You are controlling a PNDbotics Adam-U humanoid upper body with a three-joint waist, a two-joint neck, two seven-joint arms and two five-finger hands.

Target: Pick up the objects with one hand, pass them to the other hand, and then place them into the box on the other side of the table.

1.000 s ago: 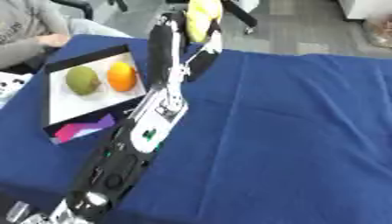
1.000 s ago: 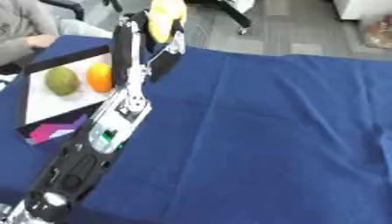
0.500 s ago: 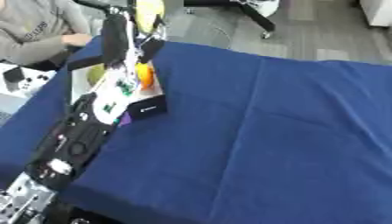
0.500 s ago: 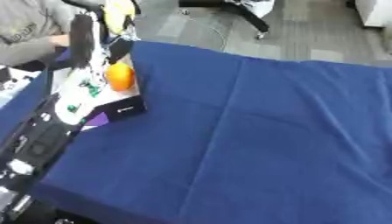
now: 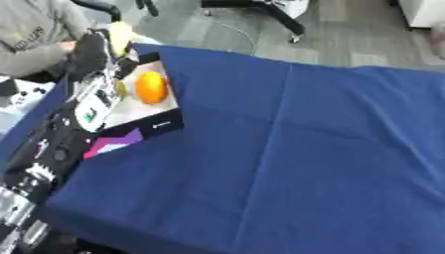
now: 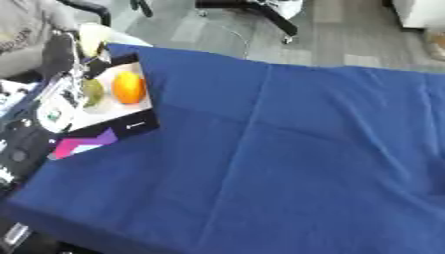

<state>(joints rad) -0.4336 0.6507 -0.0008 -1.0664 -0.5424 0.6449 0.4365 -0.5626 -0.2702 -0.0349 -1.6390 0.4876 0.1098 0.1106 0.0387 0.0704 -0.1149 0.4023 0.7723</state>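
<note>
yellow fruit point(image 5: 119, 33) — upright, in left robot hand point(image 5: 94, 49)

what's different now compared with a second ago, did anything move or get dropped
Mostly the left hand moved to the left. The left hand still holds the yellow object up over the far end of the box; nothing was let go. The orange and the green fruit lie in the box as before. The right hand shows in no view.
</note>
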